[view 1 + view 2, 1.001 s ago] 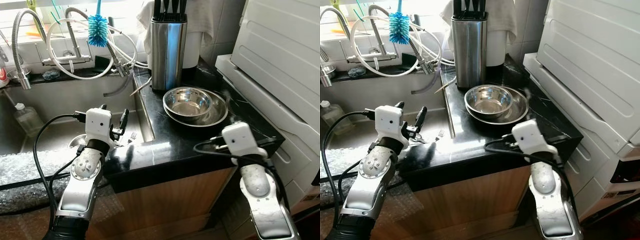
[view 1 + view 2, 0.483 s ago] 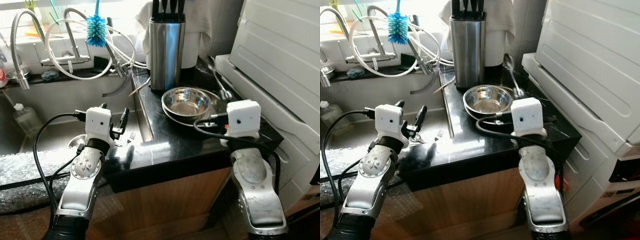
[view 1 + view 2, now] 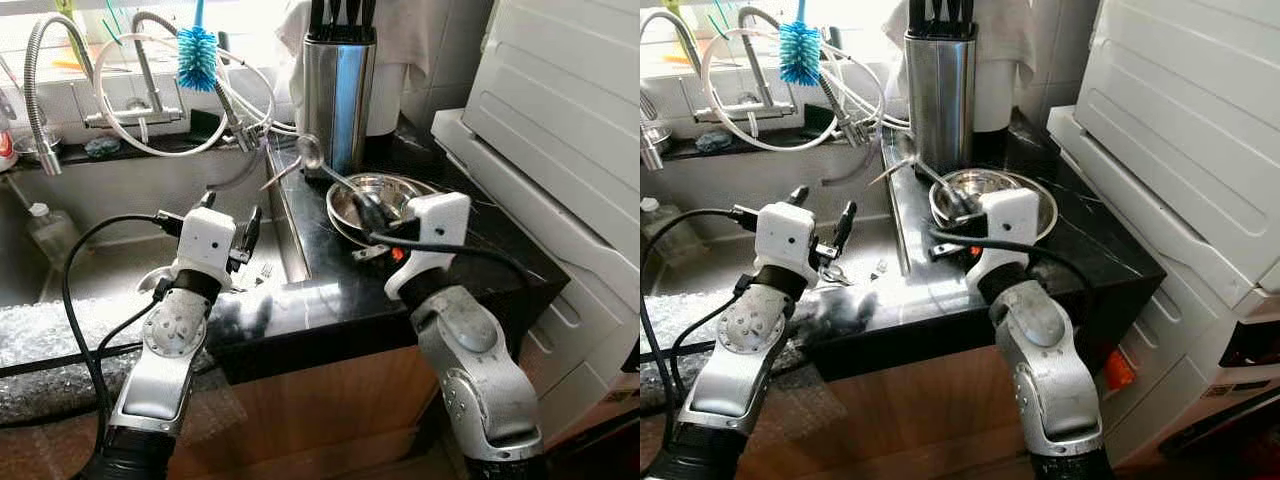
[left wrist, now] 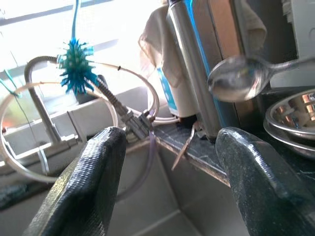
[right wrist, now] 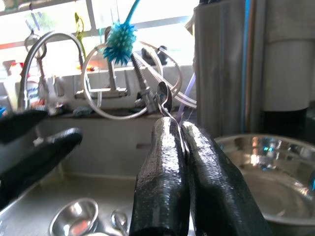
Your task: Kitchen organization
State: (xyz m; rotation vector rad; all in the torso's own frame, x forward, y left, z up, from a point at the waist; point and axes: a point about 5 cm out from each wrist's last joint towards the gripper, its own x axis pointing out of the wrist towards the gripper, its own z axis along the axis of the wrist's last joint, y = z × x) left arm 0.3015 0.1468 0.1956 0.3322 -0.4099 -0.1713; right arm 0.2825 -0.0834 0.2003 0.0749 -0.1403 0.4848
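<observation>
- Right gripper point(image 3: 366, 212) hangs over the black tabletop point(image 3: 330, 300), jaws clenched on the handle of a metal spoon point(image 3: 310, 152).
- Spoon sits w/ handle pinched between the two black fingers point(image 5: 162, 187). Its bowl sticks out beyond the fingertips, raised in the air.
- Long axis runs straight out from the jaws, slanting up and away toward the sink point(image 3: 110, 270) and taps. Bowl end is the far, high end; handle end is buried in the jaws.
- Just to the right of the jaws: stacked steel bowls point(image 3: 400, 195) on the tabletop. Beyond the spoon's tip: a steel knife block point(image 3: 335, 95) and a blue bottle brush point(image 3: 196, 55) hung by the hoses.
- Left gripper point(image 3: 228, 215) hovers above the sink edge, jaws spread wide, grasping nothing. Spoon bowl floats out ahead of its fingers point(image 4: 88, 182), apart from them.
- Handling, as a judgement: spoon looks light, stiff, smooth and prob. slippery. Not fragile, but a thin handle can twist or slide in a pinch.
- Best hold is likely mid-handle, flat faces against the pads, as it seems held now.
- Low in the sink, beyond the right jaws: a small steel cup point(image 5: 74, 219) and other cutlery.
</observation>
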